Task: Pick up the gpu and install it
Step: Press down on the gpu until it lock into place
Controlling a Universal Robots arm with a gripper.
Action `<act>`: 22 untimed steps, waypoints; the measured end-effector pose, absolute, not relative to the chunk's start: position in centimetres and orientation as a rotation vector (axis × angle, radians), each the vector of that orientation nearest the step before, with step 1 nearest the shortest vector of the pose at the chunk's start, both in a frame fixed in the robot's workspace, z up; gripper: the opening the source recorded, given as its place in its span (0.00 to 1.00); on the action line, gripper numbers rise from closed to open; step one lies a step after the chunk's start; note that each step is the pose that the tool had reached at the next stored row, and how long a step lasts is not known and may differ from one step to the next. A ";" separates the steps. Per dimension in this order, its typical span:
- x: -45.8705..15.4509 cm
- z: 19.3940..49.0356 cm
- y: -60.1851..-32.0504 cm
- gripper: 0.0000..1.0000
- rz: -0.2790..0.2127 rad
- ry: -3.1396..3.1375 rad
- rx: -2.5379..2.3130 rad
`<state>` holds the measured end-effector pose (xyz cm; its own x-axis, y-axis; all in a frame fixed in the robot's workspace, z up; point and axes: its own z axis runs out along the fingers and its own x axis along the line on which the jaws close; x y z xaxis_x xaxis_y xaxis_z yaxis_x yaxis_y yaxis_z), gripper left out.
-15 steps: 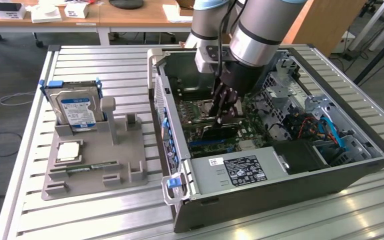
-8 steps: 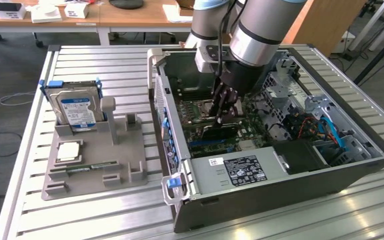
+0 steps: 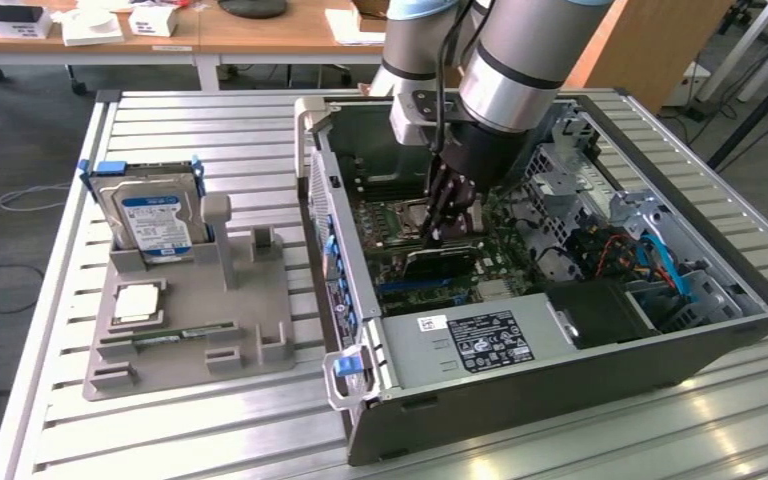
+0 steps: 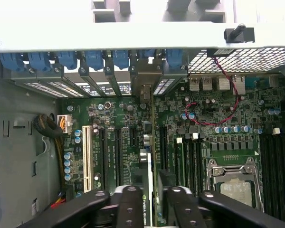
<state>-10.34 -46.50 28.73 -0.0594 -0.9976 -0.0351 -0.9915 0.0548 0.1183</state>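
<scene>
On the worktop (image 3: 64,420), at 9 o'clock from the case (image 3: 558,400), the holder (image 3: 184,330) keeps the hard drive (image 3: 151,220). Inside the case the gripper (image 4: 149,197) is open, with the gpu (image 4: 147,142) edge-on between its fingers (image 4: 128,204). The card stands upright over a motherboard (image 4: 218,123) slot, long axis running toward 12 o'clock, bracket at the rear slots.

One open computer case (image 3: 518,400) on the bench (image 3: 197,130), and one robot arm (image 3: 518,70) reaching down into it. One gpu (image 4: 148,137) standing edge-on among the slots. One motherboard (image 4: 228,123), one processor socket (image 4: 233,183), one white expansion slot (image 4: 88,159). One power supply (image 3: 471,340) with one label. Over at the bench's other side, one grey holder tray (image 3: 184,340) carrying one hard drive (image 3: 155,222), one square chip (image 3: 137,300) and one RAM stick (image 3: 184,335).
</scene>
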 end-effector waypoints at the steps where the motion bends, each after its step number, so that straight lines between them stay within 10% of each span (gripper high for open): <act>1: -10.3 28.7 -46.5 0.26 -0.170 -2.240 2.115; 5: -10.3 28.7 -46.5 0.11 -0.170 -2.240 2.115; 22: -10.6 28.7 -46.5 0.11 -0.174 -2.219 2.141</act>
<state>-10.58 -46.50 28.65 -0.0381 -0.9985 -0.0396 -0.9925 0.0332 0.1177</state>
